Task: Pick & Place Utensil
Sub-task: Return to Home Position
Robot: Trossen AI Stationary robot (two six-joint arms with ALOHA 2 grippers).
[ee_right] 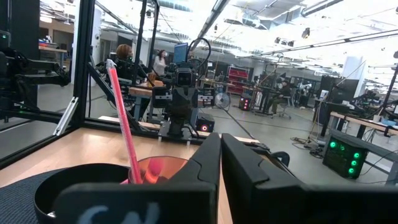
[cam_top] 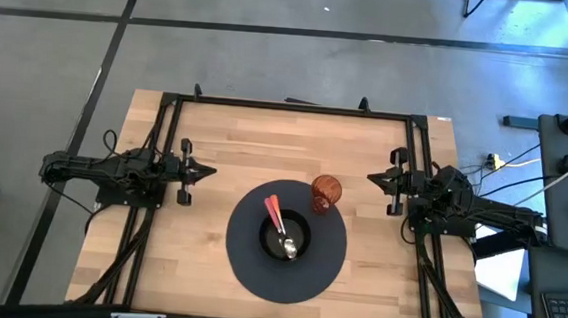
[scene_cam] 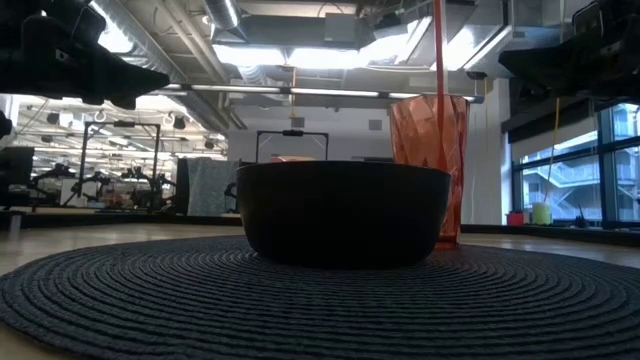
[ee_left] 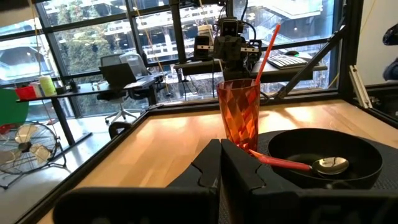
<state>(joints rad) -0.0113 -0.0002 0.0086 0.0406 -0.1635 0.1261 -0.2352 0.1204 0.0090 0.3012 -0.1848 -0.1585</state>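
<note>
A spoon with a red handle (cam_top: 278, 219) lies in a black bowl (cam_top: 302, 230), its metal end (ee_left: 333, 165) on the bowl's floor and its handle against the rim. The bowl stands on a dark round woven placemat (cam_top: 246, 267). An orange faceted cup (cam_top: 326, 193) stands upright on the mat's far right edge. A red straw (ee_left: 267, 46) sticks up out of the cup, leaning. My left gripper (cam_top: 210, 172) is shut, left of the mat. My right gripper (cam_top: 371, 177) is shut, right of the cup. Both hover apart from everything.
A black frame (cam_top: 288, 106) borders the wooden table's far, left and right sides. Bare wood lies between each gripper and the mat, and across the far part of the table. People stand in the room beyond the table in the right wrist view.
</note>
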